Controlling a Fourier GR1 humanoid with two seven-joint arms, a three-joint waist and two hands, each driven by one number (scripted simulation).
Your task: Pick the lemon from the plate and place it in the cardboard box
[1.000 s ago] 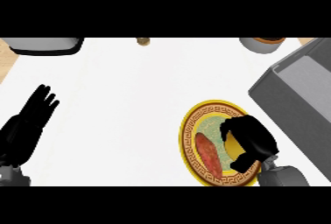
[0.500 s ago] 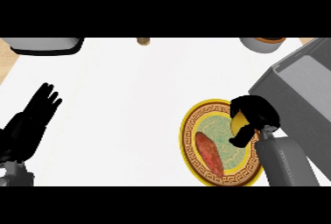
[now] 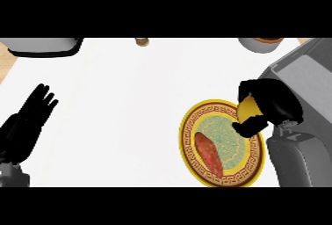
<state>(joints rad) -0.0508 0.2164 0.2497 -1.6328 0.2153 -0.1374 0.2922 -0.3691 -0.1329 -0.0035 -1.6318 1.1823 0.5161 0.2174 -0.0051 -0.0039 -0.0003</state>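
— White counter [image 3: 130, 110] all round, and nearest us the two grey forearms come in from the lower edge. What has the right hand got?

— The right hand [image 3: 271, 105] is curled round the lemon [image 3: 247, 110]; only a yellow sliver shows between thumb and fingers. It sits over the plate's right rim, close beside the box.

— And the left hand?

— The left hand [image 3: 29, 121] rests by the left edge, fingers straight and up, holding nothing.

— How should the lemon handle?

— Light and firm, I'd judge, but round and waxy, so it could roll in the fingers; taking it across its middle is the safest.

— What else is on the plate?

— The gold-rimmed plate [image 3: 194, 127] keeps a long reddish thing [image 3: 209, 151], perhaps a sweet potato; hard to tell.

— Anything in the way?

— The grey box [image 3: 311, 79] has a near wall the lemon must clear. Farther back stand a grey tub [image 3: 42, 46], a small brown thing [image 3: 141, 41] and a bowl [image 3: 259, 44], all well apart.
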